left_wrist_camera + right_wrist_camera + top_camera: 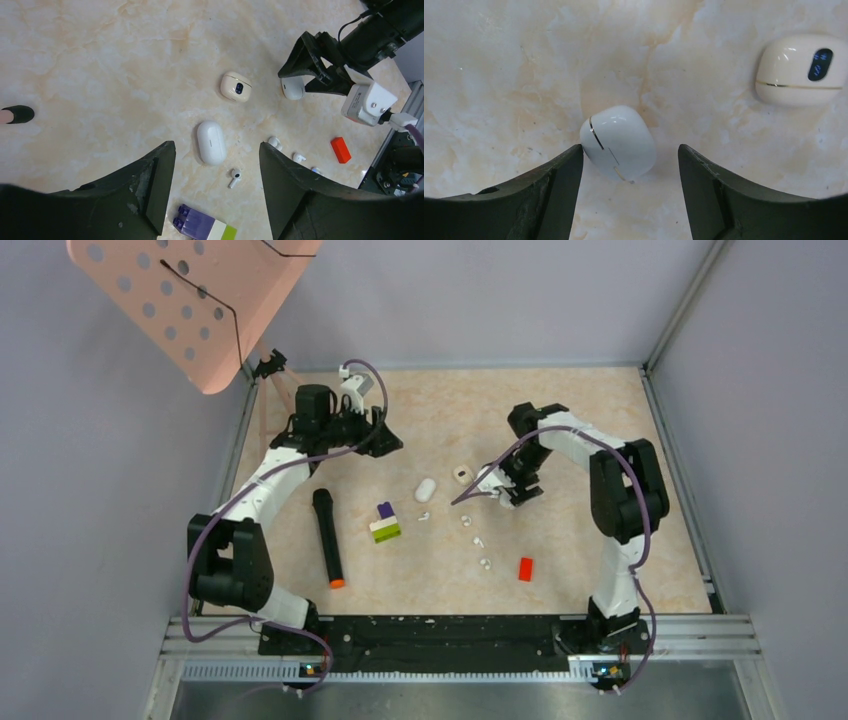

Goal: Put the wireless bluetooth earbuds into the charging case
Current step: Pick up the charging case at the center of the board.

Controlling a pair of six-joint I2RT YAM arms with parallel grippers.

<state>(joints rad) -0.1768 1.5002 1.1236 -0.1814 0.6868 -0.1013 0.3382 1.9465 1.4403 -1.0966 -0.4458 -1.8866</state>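
Wireless bluetooth earbuds lie loose on the desk just below the middle of the top view, scattered between a purple-and-green block and a red brick. The right pincer stands open astride a small white charging case at the centre of its wrist view, not clamped on it. The left pincer gapes wide and empty at the bottom of its view, an oval white case showing between its fingers.
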